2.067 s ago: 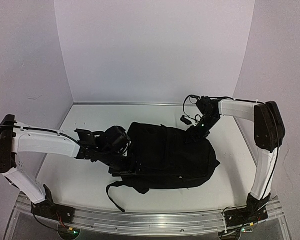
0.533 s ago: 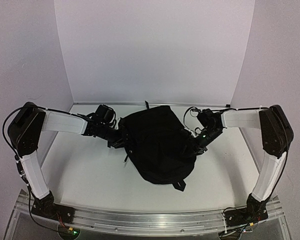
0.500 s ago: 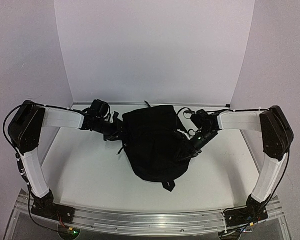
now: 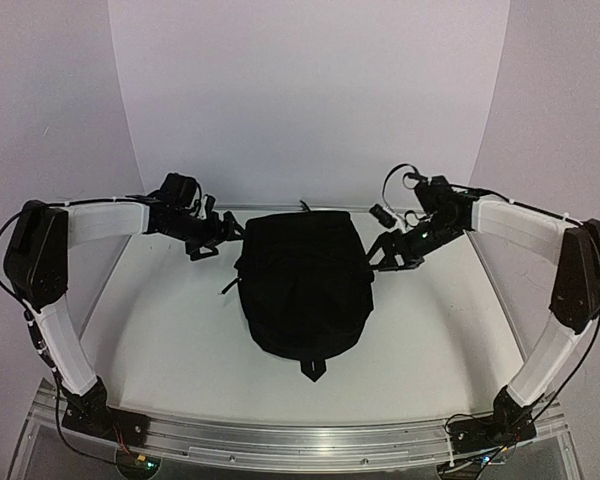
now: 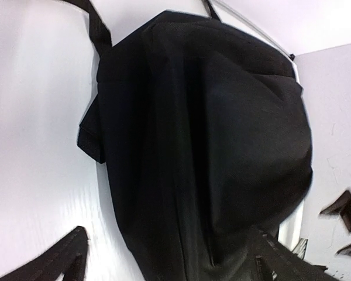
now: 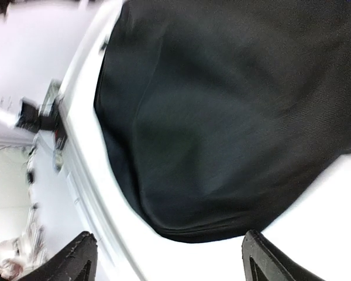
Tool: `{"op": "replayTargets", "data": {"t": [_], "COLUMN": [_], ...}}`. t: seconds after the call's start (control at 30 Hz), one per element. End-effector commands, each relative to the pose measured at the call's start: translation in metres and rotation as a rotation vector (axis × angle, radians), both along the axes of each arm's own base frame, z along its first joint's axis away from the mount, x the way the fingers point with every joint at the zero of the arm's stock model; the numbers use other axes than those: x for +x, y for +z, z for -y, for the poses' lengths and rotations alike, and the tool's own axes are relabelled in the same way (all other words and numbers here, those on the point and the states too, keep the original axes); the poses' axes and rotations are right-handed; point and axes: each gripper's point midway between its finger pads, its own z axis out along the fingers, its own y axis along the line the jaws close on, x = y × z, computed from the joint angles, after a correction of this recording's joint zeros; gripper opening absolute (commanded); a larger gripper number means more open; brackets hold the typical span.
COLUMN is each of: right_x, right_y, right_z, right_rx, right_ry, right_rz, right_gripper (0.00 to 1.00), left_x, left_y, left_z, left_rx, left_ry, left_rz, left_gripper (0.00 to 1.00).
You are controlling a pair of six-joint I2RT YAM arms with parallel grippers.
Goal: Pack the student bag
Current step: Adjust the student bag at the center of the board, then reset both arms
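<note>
The student bag (image 4: 302,285), a large black fabric backpack, lies zipped shut mid-table with a small loop (image 4: 313,368) at its near end. My left gripper (image 4: 210,244) is beside its far left corner, open and holding nothing. In the left wrist view the bag (image 5: 210,134) fills the middle of the frame and runs down between the spread fingers of my left gripper (image 5: 169,266). My right gripper (image 4: 385,256) is open beside the bag's far right corner. In the right wrist view my right gripper (image 6: 172,257) has bare white table between its fingertips, with the bag (image 6: 234,117) just ahead.
A strap (image 5: 96,26) trails from the bag onto the white table (image 4: 160,340). White walls close in the back and both sides. A metal rail (image 4: 280,440) with the arm bases runs along the near edge.
The bag has been turned from lying sideways to lengthwise and set down. Both grippers have opened, let go of it and drawn back outward and toward the far wall.
</note>
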Motion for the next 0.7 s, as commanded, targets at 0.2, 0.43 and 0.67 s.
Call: {"op": "replayTargets", "data": {"t": [0.2,0.43,0.67], "right_x": [0.039,0.038,0.035], "right_y": [0.047,0.0,-0.016], "right_z": [0.079,0.145,0.154], "right_rx": [-0.131,-0.21,-0.191], "right_ry": [-0.255,-0.371,-0.389], "right_rz": [0.235,0.153,0.109], "right_gripper": [0.98,0.98,0.98], "left_x": [-0.031,-0.059,-0.069], "left_y": [0.051,0.016,0.005], "left_z": [-0.095,-0.123,-0.131], "left_rx": [0.13,0.128,0.144], "left_ry": [0.144,0.193,0.224], "left_rz": [0.066,-0.005,-0.006], "left_gripper": [1.0,1.0,1.0]}}
